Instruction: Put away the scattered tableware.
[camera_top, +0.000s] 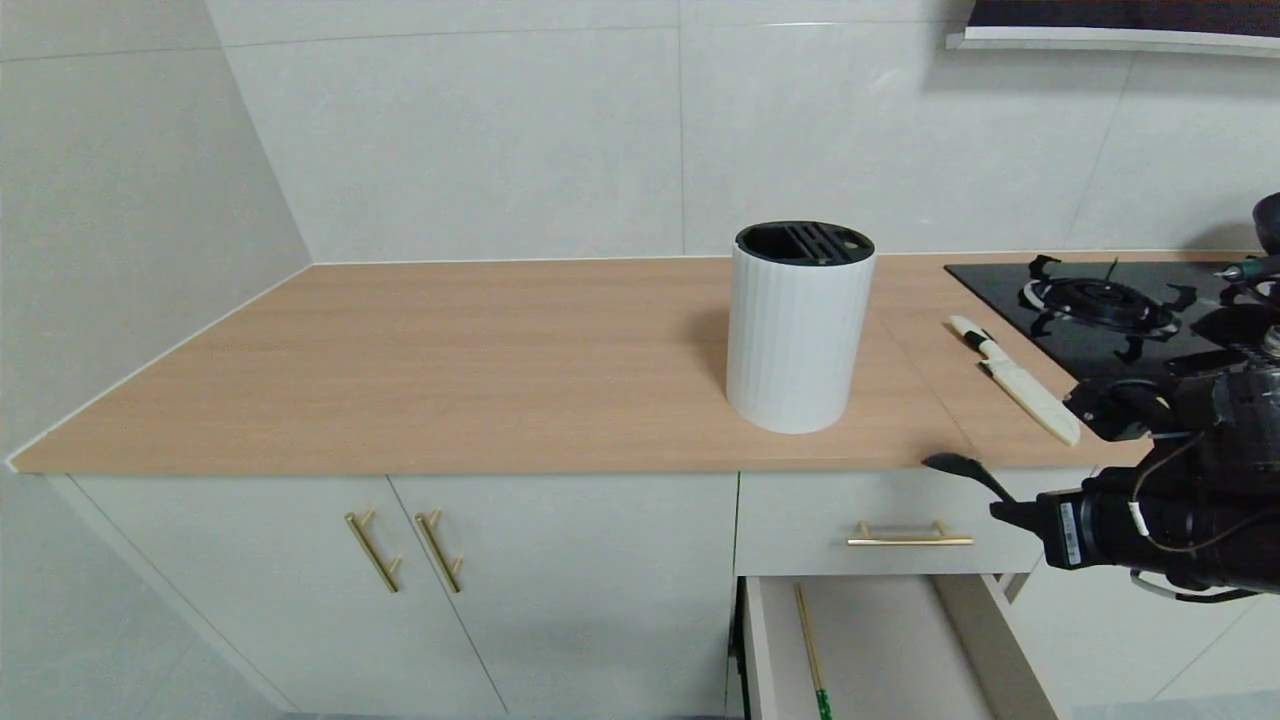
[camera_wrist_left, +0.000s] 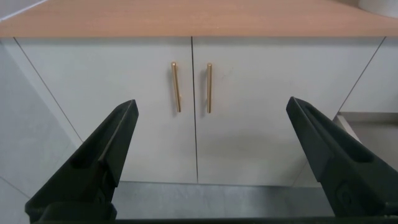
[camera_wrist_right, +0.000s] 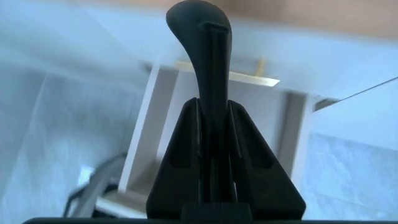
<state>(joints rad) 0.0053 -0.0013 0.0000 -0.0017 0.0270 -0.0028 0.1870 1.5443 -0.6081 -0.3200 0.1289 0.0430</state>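
Note:
My right gripper (camera_top: 1008, 512) hangs in front of the counter's edge, above the open drawer (camera_top: 1000, 650), and is shut on a black utensil handle (camera_top: 958, 467) that sticks out towards the counter. In the right wrist view the black handle (camera_wrist_right: 200, 43) rises from between the shut fingers of the gripper (camera_wrist_right: 214, 124). A cream-handled knife (camera_top: 1015, 380) lies on the wooden counter beside the stove. A pair of chopsticks (camera_top: 808, 640) lies in the drawer. My left gripper (camera_wrist_left: 211, 107) is open and holds nothing, low down facing the cabinet doors.
A tall white knife holder (camera_top: 797, 330) with a black slotted top stands on the counter (camera_top: 450, 360). A black gas hob (camera_top: 1100, 300) is at the right. Cabinet doors with gold handles (camera_wrist_left: 176, 87) lie under the counter; a closed drawer (camera_top: 908, 535) sits above the open one.

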